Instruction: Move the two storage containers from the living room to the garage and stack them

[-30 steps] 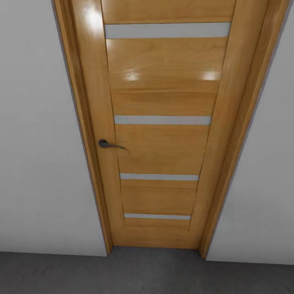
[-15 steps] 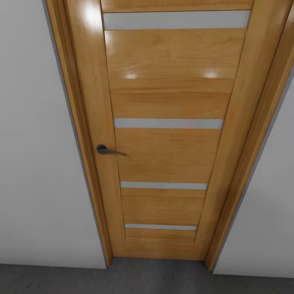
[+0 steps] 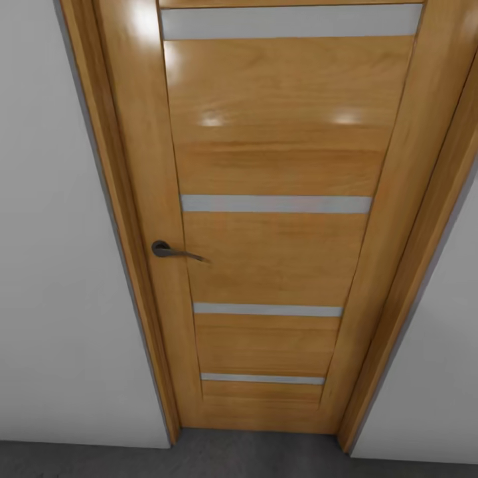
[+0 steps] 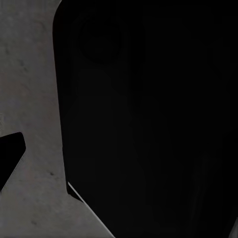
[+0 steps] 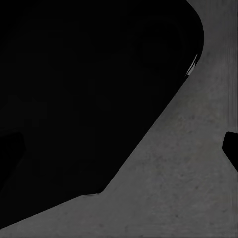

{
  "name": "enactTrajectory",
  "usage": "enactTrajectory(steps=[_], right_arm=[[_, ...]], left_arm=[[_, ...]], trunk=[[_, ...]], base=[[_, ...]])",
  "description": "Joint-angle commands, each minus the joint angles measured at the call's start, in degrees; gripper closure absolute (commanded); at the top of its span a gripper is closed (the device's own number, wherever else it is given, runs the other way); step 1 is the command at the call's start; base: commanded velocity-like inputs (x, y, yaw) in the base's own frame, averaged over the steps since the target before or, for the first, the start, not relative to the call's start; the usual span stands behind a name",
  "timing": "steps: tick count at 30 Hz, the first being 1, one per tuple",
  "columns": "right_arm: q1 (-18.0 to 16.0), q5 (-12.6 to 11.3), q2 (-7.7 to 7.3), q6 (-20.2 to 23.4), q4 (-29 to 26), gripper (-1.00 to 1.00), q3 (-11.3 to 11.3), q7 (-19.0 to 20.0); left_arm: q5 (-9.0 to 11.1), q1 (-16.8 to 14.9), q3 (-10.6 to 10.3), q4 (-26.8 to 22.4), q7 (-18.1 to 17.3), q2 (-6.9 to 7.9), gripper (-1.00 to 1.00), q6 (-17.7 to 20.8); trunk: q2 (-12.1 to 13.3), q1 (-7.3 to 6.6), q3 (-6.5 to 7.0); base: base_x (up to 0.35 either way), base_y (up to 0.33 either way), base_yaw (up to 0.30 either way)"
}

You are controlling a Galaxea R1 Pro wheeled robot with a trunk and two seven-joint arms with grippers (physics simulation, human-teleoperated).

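- Orange-wood door (image 3: 272, 219) with frosted strips fills the frame centre, its dark handle (image 3: 169, 251) at centre left.
- Grey concrete floor (image 3: 199, 458) runs along the bottom edge, between white walls (image 3: 60, 299).
- Both wrist views show dark, unclear shapes over concrete; each end effector's state cannot be told.

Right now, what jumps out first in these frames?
The orange-wood door dominates the head view, shut in its frame, with four frosted horizontal strips and a dark lever handle on its left edge. White walls flank it, and a band of grey concrete floor runs along the bottom. Both wrist views show mostly a large black shape above that same mottled concrete.
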Motion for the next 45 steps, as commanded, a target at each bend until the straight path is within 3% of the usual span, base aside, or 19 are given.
enactTrajectory(steps=[1,13,45], right_arm=[[-0.01,-0.05,0.0,-0.03,0.0,-1.0,0.13,0.01],[-0.01,-0.05,0.0,-0.03,0.0,-1.0,0.13,0.01],[-0.01,-0.03,-0.07,-1.64,0.0,-1.0,0.21,0.1]], left_arm=[[0.05,-0.01,0.03,-0.02,0.01,0.0,-1.0,-0.03],[0.05,-0.01,0.03,-0.02,0.06,-0.01,-1.0,-0.08],[0.05,-0.01,0.03,-0.02,0.01,0.0,-1.0,-0.12]], trunk=[[-0.02,0.03,-0.04],[-0.02,0.03,-0.04],[-0.02,0.03,-0.04]], base=[[0.314,0.0,0.0],[0.282,0.0,0.0],[0.007,0.0,0.0]])
